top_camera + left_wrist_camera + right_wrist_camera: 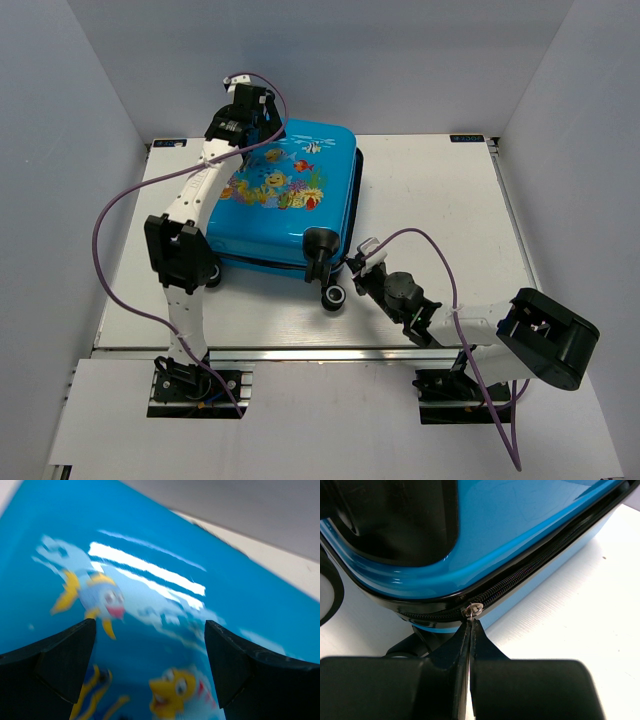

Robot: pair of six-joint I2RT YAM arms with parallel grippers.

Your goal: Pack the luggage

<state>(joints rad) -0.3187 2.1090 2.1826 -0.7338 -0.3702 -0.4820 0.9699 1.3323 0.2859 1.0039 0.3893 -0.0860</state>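
Note:
The luggage (285, 200) is a bright-blue suitcase with a fish-and-coral print, lying lid-up on the table with its black wheels toward me. My left gripper (250, 125) is open and hovers over the lid's far left corner; in the left wrist view (150, 645) the printed lid (150, 580) fills the frame. My right gripper (362, 262) is at the near right corner; in the right wrist view (471, 622) it is shut on the metal zipper pull (473, 609) of the black zipper (530, 575).
The white table (430, 220) extends right of the suitcase. A suitcase wheel (333, 297) sits just left of my right gripper. Grey walls enclose the table on three sides.

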